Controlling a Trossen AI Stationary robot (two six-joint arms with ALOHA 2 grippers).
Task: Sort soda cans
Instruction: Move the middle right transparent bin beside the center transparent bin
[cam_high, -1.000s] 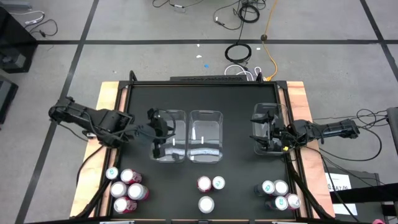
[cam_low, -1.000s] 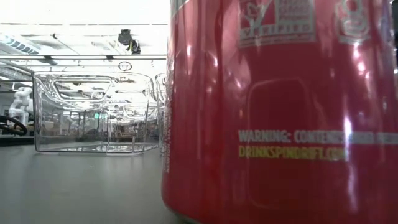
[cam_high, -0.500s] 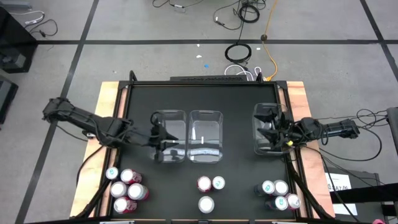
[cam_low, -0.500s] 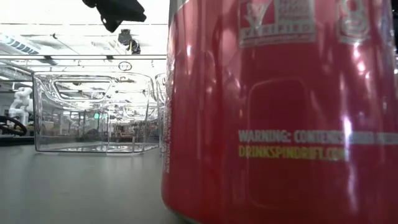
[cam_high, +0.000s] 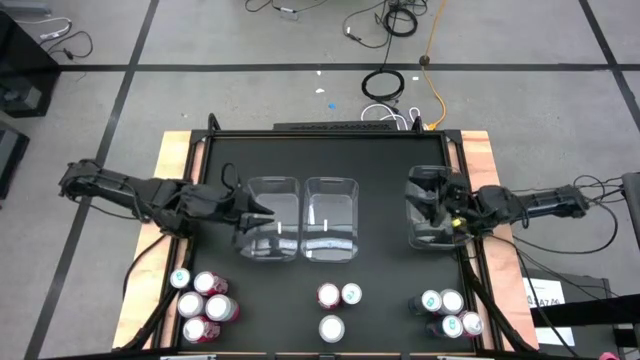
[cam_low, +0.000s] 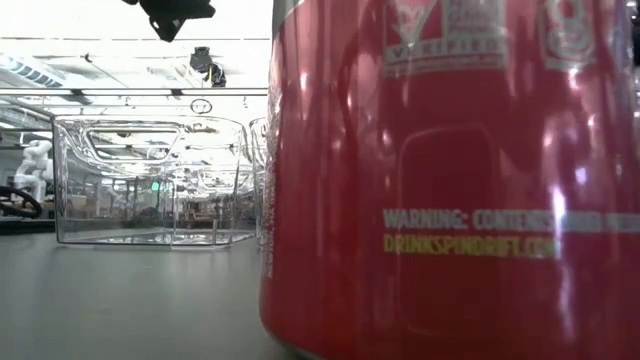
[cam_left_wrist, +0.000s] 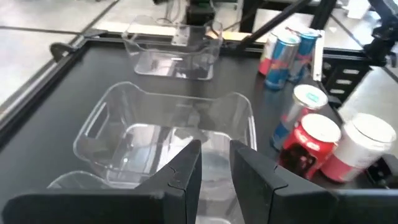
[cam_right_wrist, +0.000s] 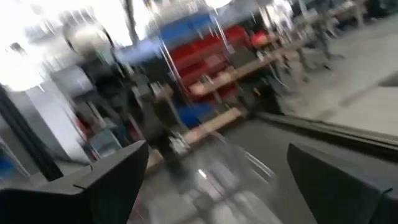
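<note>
Soda cans stand upright on the black table in three groups near its front edge: several at the left (cam_high: 202, 303), three in the middle (cam_high: 335, 305), several at the right (cam_high: 450, 313). A red can (cam_low: 450, 180) fills the low view. My left gripper (cam_high: 262, 206) hovers over the left rim of the left clear bin (cam_high: 272, 225); its fingers are nearly together and hold nothing, as the left wrist view (cam_left_wrist: 214, 168) shows. My right gripper (cam_high: 428, 200) hovers over the right clear bin (cam_high: 430, 215), open and empty, as the right wrist view (cam_right_wrist: 211, 174) shows.
A middle clear bin (cam_high: 332, 220) stands beside the left one; all three bins look empty. Bare black table lies between the bins and the cans. The table has a raised frame (cam_high: 205, 140) and wooden side strips (cam_high: 170, 170).
My left gripper has kept its fingers nearly together. It has stayed at about the same spot by the left rim of the left bin. My right gripper has shifted slightly toward the far edge above the right bin. The cans have stayed put.
</note>
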